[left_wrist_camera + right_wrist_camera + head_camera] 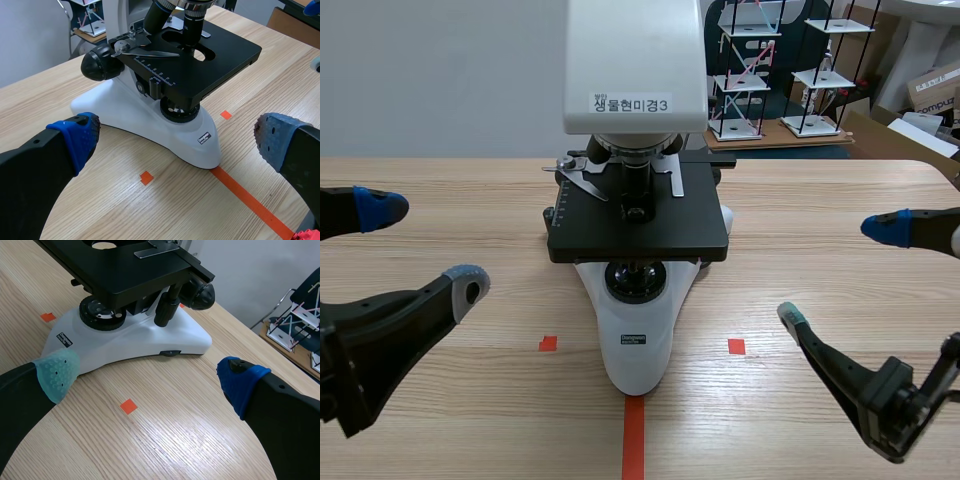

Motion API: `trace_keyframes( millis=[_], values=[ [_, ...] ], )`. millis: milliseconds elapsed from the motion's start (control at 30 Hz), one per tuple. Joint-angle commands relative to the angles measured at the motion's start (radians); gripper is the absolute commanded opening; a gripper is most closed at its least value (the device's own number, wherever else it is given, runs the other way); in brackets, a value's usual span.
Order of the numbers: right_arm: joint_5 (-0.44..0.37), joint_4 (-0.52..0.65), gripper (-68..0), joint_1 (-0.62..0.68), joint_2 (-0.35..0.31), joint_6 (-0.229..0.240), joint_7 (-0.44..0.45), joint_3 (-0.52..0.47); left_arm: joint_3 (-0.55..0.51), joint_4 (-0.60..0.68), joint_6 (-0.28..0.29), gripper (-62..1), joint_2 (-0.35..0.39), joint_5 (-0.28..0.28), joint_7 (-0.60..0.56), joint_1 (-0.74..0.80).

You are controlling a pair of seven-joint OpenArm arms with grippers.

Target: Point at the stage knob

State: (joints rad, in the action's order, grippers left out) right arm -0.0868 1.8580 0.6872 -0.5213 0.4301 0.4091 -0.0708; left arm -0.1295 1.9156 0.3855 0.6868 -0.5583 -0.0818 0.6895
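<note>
Reading "생물현미경3", a label (pixel 632 103) sits on the microscope (pixel 638 345) head at tabletop (pixel 820 200) centre. The left end effector (pixel 424 245) at 8 o'clock and the right end effector (pixel 839 273) at 4 both gape, holding nothing. Only the right wrist view shows the stage knob (pixel 164 314), hanging under the stage (pixel 125 270) at the microscope's 3 o'clock.

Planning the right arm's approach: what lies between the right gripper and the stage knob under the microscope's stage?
Right wrist view: only bare table and the microscope's white base lie between the open right gripper and the stage knob.
</note>
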Motion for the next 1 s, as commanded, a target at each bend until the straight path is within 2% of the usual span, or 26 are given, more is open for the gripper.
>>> trace_keyframes(
  millis=[0, 733, 800, 833, 900, 967],
  values=[
    [-0.011, 0.013, -7.5, -0.009, -0.002, -0.003, 0.005, -0.008, -0.002, 0.017, 0.001, 1.4, -0.008, -0.006, -0.015, 0.006],
    [-0.011, 0.013, -8.0, -0.009, -0.002, -0.003, 0.003, -0.008, -0.002, 0.016, -0.002, 1.4, -0.008, -0.006, -0.011, 0.006],
    [-0.011, 0.013, -14.5, -0.009, -0.002, -0.003, 0.002, -0.008, -0.002, 0.016, -0.002, 1.4, -0.008, -0.006, -0.012, 0.006],
    [-0.011, 0.013, -20.4, -0.009, -0.002, -0.003, -0.004, -0.008, -0.002, 0.016, -0.002, 1.4, -0.008, -0.006, -0.012, 0.006],
    [-0.011, 0.013, -34.2, -0.008, -0.002, -0.003, -0.008, -0.008, -0.002, 0.016, -0.002, 1.4, -0.008, -0.006, -0.012, 0.006],
    [-0.011, 0.013, -51.4, -0.008, -0.002, -0.003, -0.008, -0.008, -0.002, 0.016, -0.002, 1.4, -0.008, -0.006, -0.012, 0.006]
  ],
)
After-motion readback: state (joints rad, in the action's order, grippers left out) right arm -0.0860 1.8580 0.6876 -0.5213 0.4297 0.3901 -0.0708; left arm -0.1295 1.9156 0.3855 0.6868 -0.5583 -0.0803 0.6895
